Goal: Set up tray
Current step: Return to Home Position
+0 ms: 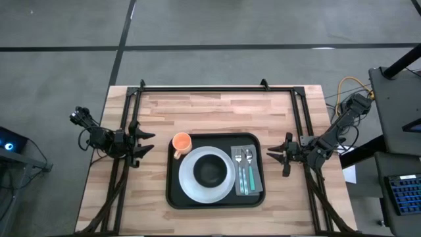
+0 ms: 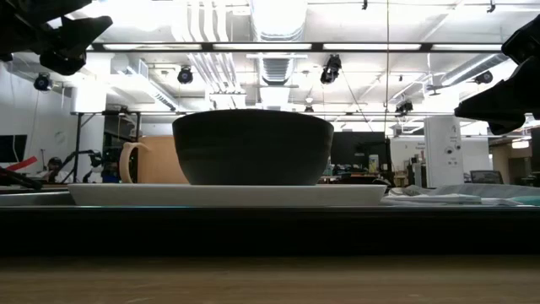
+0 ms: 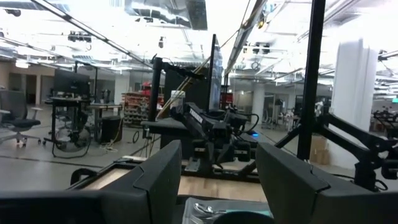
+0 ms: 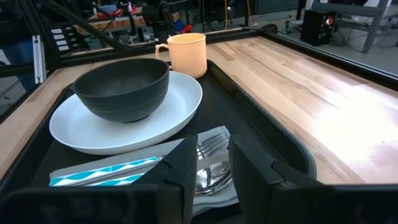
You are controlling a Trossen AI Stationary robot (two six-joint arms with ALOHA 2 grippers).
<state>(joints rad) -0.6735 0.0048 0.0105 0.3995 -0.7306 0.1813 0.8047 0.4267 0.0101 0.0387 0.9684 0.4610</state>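
Observation:
The large black tray lies on the wooden table, near the middle of its near half. On it rest a white plate with a small black bowl standing in it, an orange mug at the tray's far-left corner, and a grey napkin carrying cutlery with teal handles. My left gripper hovers open just left of the tray. My right gripper hovers open just right of it, its fingers pointing across the napkin toward the bowl.
Black frame rails run along the table's far edge and down both sides. Bare wood lies between the tray and the far rail. A grey cabinet and cables stand beyond the table's right side.

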